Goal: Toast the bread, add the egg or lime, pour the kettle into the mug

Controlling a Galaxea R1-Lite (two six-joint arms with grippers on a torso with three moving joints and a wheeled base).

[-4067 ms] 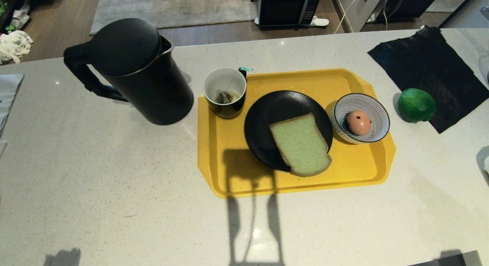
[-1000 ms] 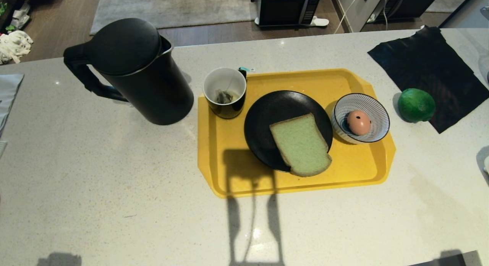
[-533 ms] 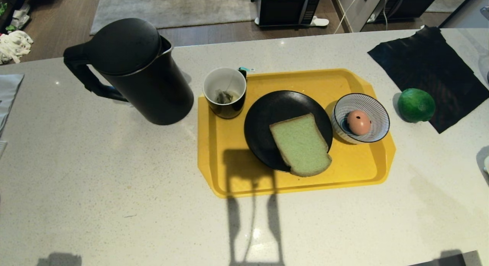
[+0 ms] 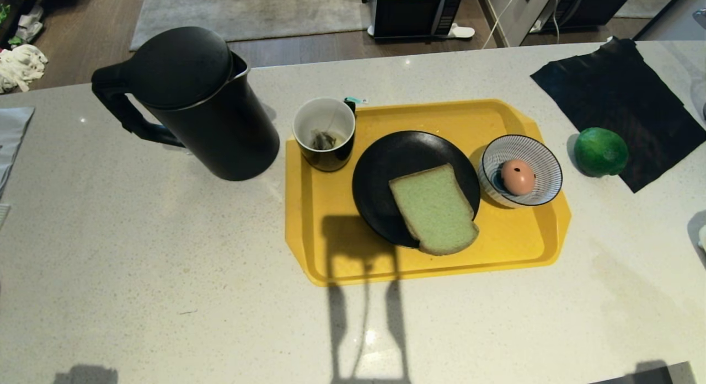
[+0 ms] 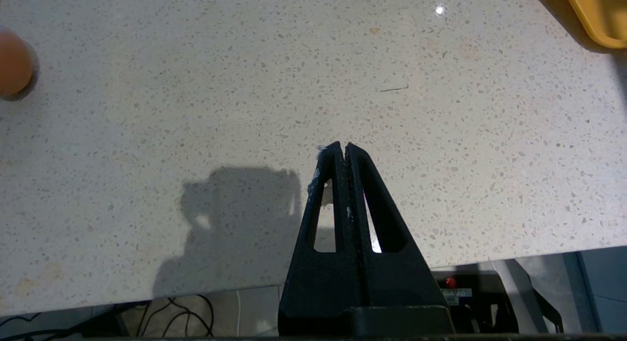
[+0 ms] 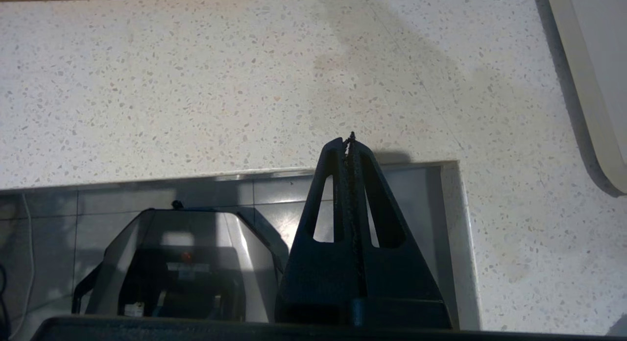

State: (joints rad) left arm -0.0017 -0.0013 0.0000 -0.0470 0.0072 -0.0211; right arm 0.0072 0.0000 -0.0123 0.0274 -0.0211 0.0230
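On the table [image 4: 138, 273] stands the kettle [image 4: 193, 102], just beside the yellow tray [image 4: 331, 262]. The tray carries the mug [image 4: 325, 133], the bread [image 4: 434, 208] on a black plate [image 4: 386, 158] and the egg [image 4: 518, 176] in a striped bowl [image 4: 543, 169]. The lime [image 4: 600, 152] lies right of the tray. The left gripper [image 5: 343, 147] and right gripper [image 6: 349, 139] hang at the near table edge — fingers closed, holding nothing.

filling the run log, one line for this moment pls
left gripper: shut, empty | right gripper: shut, empty | bread: on plate | egg: in bowl | kettle: untouched
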